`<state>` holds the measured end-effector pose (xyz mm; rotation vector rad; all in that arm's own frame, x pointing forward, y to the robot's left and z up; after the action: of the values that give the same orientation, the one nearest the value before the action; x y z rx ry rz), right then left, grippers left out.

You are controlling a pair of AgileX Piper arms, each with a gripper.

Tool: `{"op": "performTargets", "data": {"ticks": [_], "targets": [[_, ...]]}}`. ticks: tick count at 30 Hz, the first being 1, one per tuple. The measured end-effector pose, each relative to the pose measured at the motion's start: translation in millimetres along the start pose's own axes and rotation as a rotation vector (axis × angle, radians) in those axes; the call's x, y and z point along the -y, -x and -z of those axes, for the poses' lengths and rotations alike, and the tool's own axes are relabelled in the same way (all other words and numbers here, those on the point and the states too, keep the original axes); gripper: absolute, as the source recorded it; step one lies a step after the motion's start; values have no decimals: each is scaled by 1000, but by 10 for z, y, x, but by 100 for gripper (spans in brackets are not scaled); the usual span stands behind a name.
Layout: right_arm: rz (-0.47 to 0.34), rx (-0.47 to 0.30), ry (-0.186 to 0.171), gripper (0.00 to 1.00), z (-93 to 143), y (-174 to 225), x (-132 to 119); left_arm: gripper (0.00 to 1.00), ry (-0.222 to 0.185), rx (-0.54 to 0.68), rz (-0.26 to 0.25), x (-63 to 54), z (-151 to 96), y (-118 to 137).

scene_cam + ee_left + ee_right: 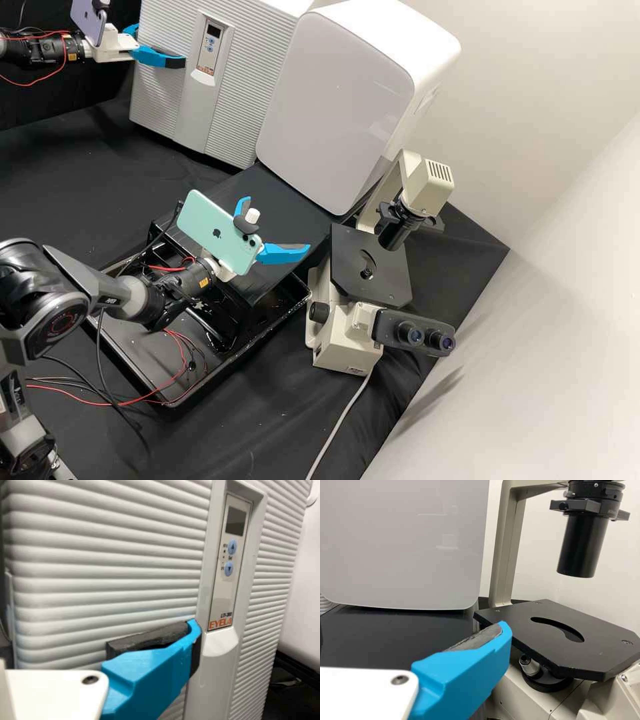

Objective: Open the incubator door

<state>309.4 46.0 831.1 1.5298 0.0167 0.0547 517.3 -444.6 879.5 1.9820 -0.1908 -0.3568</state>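
At incubator [160, 87] front, left hand [160, 45], fingers apart; white cabinet [333, 100] just beside incubator; right hand [278, 223], fingers apart, near microscope [347, 340]; black tray [133, 347], wires [185, 360] beneath right arm [140, 300]

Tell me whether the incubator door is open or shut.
Shut, it appears: in the high view the incubator door sits flush with the cabinet, no gap showing along its top edge.

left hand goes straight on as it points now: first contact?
The left hand would probably meet the incubator's ribbed front first, near the control panel. Remaining gap is unclear from these views.
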Motion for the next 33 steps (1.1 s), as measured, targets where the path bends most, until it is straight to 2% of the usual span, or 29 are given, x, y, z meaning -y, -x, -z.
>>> {"op": "performTargets", "data": {"ticks": [8, 15, 17, 24, 33], "targets": [[0, 0, 0, 100, 0, 0, 0, 100, 18, -14, 6, 39, -4, -1], [0, 0, 0, 100, 0, 0, 0, 100, 91, -51, 9, 77, -62, 134], [0, 0, 0, 100, 0, 0, 0, 100, 90, -55, 19, 89, -88, 187], [0, 0, 0, 100, 0, 0, 0, 100, 41, -5, 27, 83, -272, 357], [0, 0, 0, 100, 0, 0, 0, 100, 9, -4, 40, 57, -329, 387]]}}
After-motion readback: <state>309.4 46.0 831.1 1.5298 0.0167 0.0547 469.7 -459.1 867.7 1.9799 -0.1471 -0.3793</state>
